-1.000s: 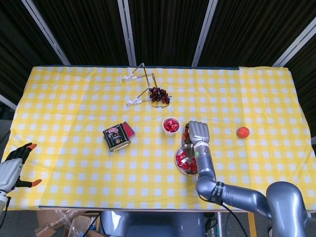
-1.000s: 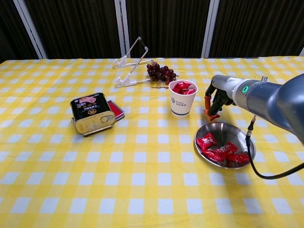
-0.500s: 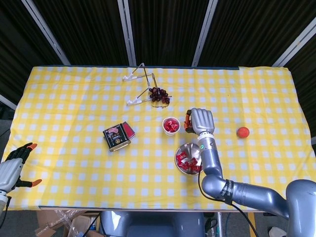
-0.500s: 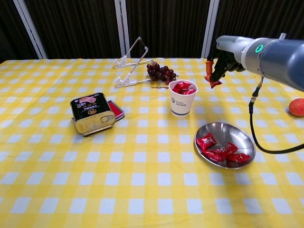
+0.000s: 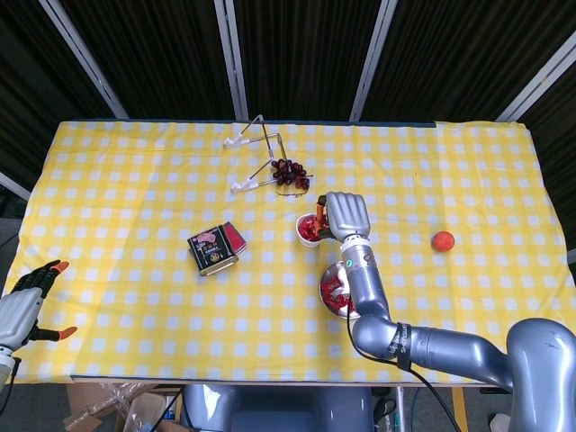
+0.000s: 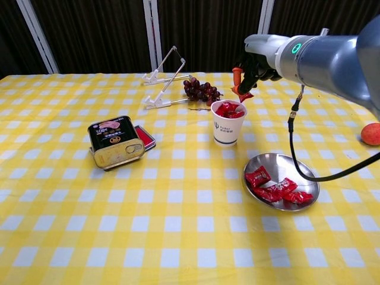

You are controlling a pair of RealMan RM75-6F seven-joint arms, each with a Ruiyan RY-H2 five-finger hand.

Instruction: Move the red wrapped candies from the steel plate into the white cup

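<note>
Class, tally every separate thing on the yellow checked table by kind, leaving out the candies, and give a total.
White paper cup: 1
Round steel plate: 1
Rectangular gold tin can: 1
Dark grape bunch: 1
Folding wire stand: 1
Round orange fruit: 1
Total: 6

The right hand (image 6: 256,62) is raised with fingers curled downward; the left hand (image 5: 20,310) is also raised with fingers spread.

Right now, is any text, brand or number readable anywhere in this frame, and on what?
Tin can: printed label on its lid, too blurred to read.
White cup: small dark print on its side, too small to read.
Nothing else bears text.
</note>
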